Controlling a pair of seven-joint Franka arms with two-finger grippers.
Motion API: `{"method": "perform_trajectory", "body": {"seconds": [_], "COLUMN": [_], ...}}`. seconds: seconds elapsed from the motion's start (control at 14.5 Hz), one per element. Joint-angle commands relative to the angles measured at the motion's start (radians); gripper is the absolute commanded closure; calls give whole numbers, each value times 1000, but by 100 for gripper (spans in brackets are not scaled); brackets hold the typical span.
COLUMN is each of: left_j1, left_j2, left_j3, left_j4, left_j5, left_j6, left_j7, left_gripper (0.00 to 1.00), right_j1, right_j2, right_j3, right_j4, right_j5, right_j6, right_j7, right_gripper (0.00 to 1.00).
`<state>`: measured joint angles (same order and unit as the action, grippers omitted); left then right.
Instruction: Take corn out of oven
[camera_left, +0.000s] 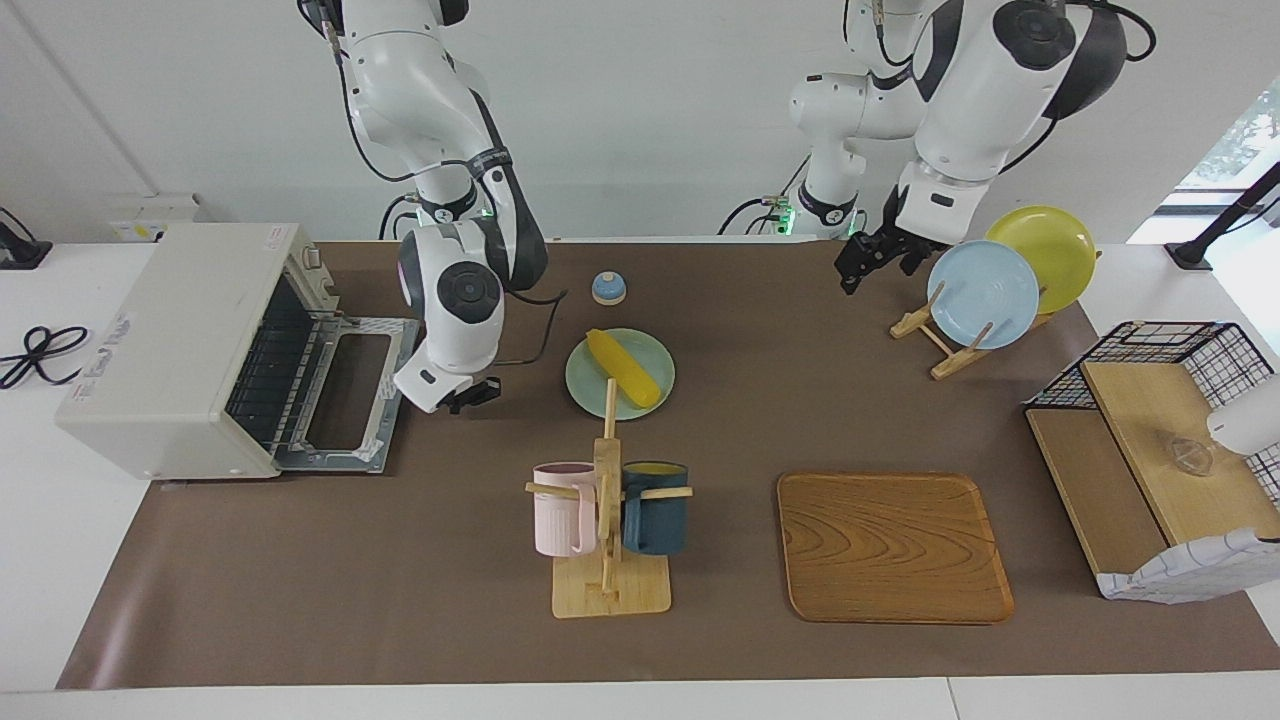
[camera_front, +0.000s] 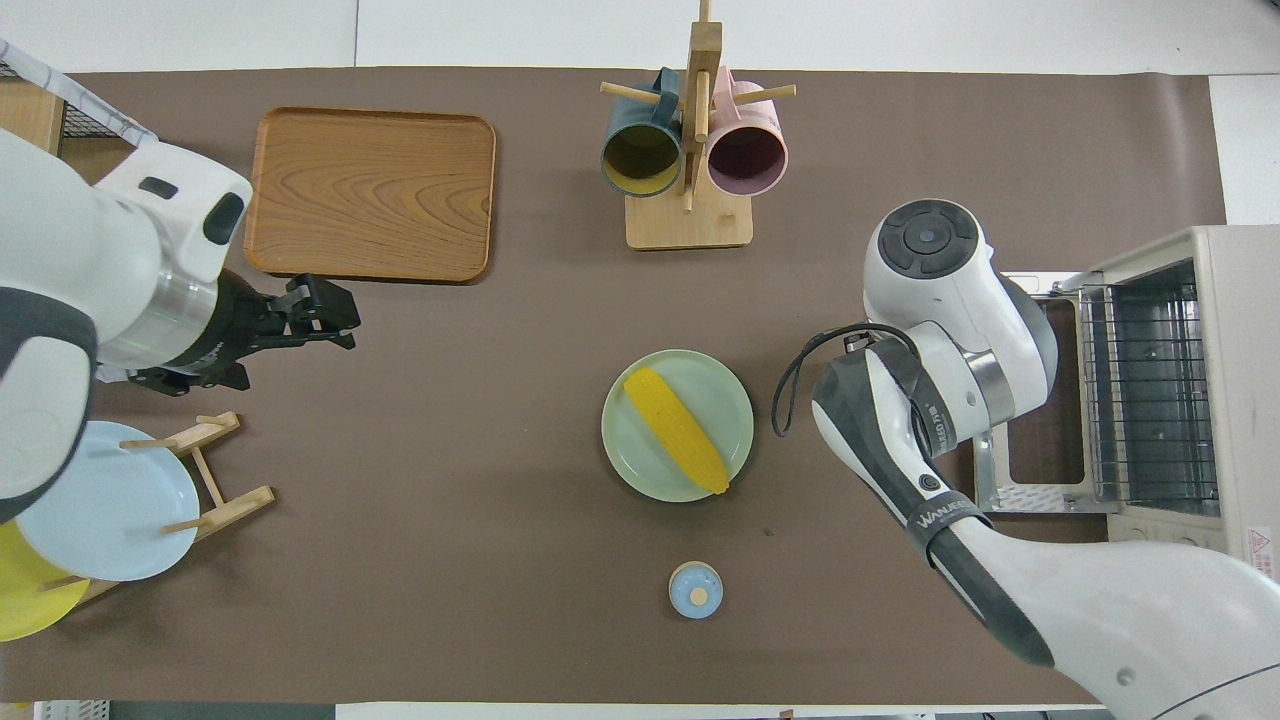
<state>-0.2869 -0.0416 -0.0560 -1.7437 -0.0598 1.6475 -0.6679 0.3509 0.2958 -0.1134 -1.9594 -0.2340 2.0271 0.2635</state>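
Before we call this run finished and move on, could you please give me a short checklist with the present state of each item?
1. Corn out of the oven: ok, it lies on the green plate.
2. Right gripper free of the corn: ok, shut on nothing, between oven door and plate.
3. Oven rack bare: ok, nothing on it.
4. Oven door shut: not ok, it lies open.
5. Left gripper clear: ok, open, beside the plate rack.
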Motion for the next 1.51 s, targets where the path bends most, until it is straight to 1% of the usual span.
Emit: {"method": "perform_trajectory", "body": {"seconds": [0.0, 0.07, 0.14, 0.41, 0.62, 0.76, 0.89, 0.96, 1.17, 1.31, 1.45], "left_j1": [-83, -107, -142, -279, -360, -377, -412, -426, -442, -474, -489], "left_j2": [-29, -18, 11, 138, 239, 284, 392, 426, 437, 468, 463], "left_j3": [12, 12, 13, 13, 13, 13, 16, 18, 16, 16, 16], "left_j4": [-100, -105, -109, -108, -102, -79, 1, 18, -14, -28, -54], "left_j5": [-37, -51, -52, -55, -57, -60, -57, -54, -51, -49, -49], "left_j6": [113, 141, 176, 360, 507, 532, 543, 546, 549, 557, 583], "left_j7": [-191, -250, -319, -612, -768, -826, -898, -900, -900, -892, -888], "left_gripper": [0, 0, 0, 0, 0, 0, 0, 0, 0, 0, 0], "right_j1": [-39, -44, -61, -87, -87, -89, -96, -99, -134, -136, -136], "right_j2": [-37, -38, -38, -38, -44, -46, -50, -52, -63, -90, -124], "right_j3": [15, 15, 15, 15, 15, 14, 14, 14, 14, 14, 15], "right_j4": [-126, -137, -138, -139, -141, -141, -138, -138, -133, -118, -99], "right_j5": [-36, -65, -92, -97, -111, -126, -142, -146, -148, -163, -171], "right_j6": [115, 134, 128, 116, 78, 62, 36, 28, 7, -34, -96], "right_j7": [-12, -24, -53, -92, -92, -93, -95, -95, -156, -173, -184], "right_gripper": [100, 100, 100, 100, 100, 100, 100, 100, 100, 100, 100]}}
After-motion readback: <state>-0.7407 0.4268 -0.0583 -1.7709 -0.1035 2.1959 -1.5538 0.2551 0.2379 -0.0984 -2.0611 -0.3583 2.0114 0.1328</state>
